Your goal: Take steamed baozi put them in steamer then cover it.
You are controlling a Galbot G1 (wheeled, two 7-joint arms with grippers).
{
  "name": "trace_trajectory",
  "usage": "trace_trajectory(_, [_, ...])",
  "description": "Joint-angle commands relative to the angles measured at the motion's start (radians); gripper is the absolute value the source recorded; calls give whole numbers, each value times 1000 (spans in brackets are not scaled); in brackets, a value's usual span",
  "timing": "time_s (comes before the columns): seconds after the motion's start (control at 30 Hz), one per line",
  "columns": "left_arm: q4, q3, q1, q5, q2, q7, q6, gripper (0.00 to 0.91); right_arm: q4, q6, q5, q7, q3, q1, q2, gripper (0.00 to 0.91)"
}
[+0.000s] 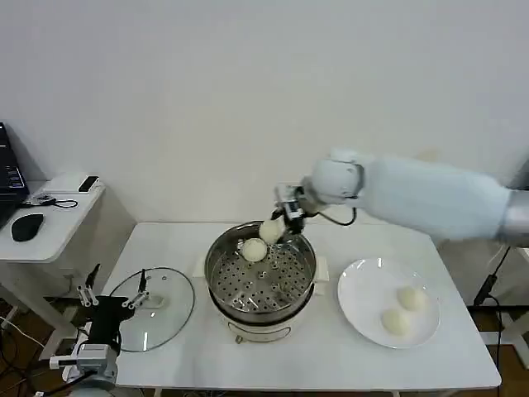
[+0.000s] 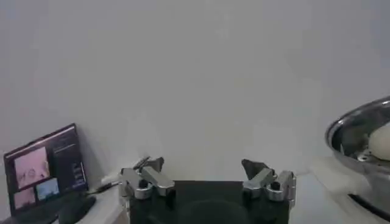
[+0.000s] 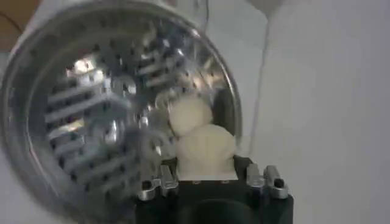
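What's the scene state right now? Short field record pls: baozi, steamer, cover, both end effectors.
baozi in steamer: one, on the perforated tray
baozi held: one, above the steamer's far rim
baozi on plate: two
steamer: uncovered, table centre
cover: flat on the table, at the steamer's left
plate: at the steamer's right
right end effector: shut on the held baozi, over the steamer
left end effector: open, idle at the table's left edge by the cover

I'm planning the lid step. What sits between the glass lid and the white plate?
In the head view, the steamer stands between the cover and the plate.
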Motion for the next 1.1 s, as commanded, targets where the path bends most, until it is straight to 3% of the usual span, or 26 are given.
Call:
trace_trajectory(0.03, [4,-5,0,-1,-1,0,-2,907,-40,-109,126,77,-16,-42,169,635])
trace_trajectory(0.4, [12,-21,9,-2,-8,-1,-11,907,-88,-181,157,89,-23,-95,242,635])
trace_trajectory(0.9, [19,-13,3,-1,-11,-2,-12,907,-73,-198,172,80,-29,-89,227,635])
trace_trajectory(0.93, [19,-12,3,0,-12,-2,-12,907,-73,-198,172,81,-29,-90,226,645])
trace_trajectory(0.97, [18,-11,3,0,-12,-2,-12,907,-72,-198,172,81,-30,-91,226,816])
trace_trajectory(1.0, [17,-11,4,0,-12,-2,-12,907,-71,-197,171,81,-33,-91,225,907])
trace_trajectory(1.1, [13,-11,4,0,-13,-2,-11,907,-60,-199,171,87,-34,-88,216,907])
